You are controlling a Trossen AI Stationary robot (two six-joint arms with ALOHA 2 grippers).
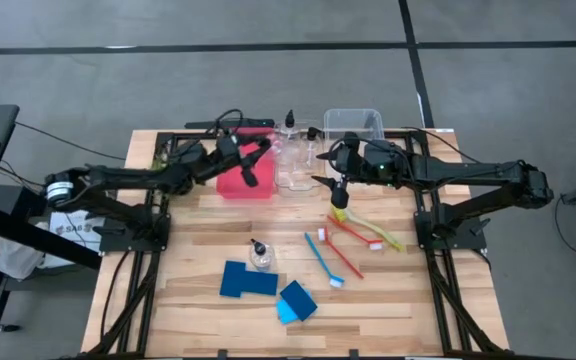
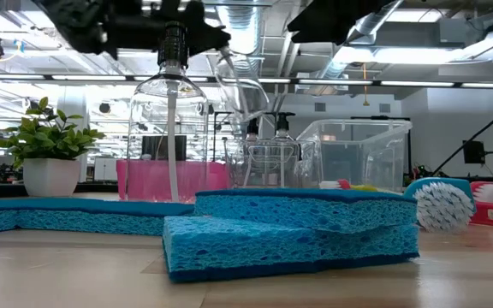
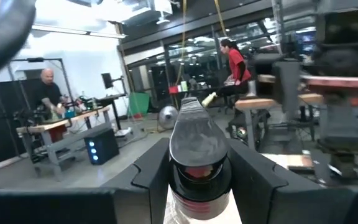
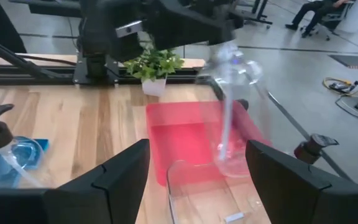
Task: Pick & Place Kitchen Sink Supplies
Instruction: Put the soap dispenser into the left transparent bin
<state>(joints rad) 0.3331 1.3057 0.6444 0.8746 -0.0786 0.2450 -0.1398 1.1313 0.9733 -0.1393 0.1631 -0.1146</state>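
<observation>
One clear pump bottle (image 4: 232,112) hung over the clear bin, clamped at its neck between the left gripper (image 1: 251,160) fingers, while the right gripper (image 1: 339,187) hovered empty, fingers parted, above the brushes (image 1: 363,232).

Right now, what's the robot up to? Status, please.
Left gripper shut on clear pump bottle, above clear bin. Right gripper open, empty, near brushes. Other bottles stand beside red bin.

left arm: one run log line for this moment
left gripper: shut on pump bottle | above clear bin | right gripper: open, empty
</observation>
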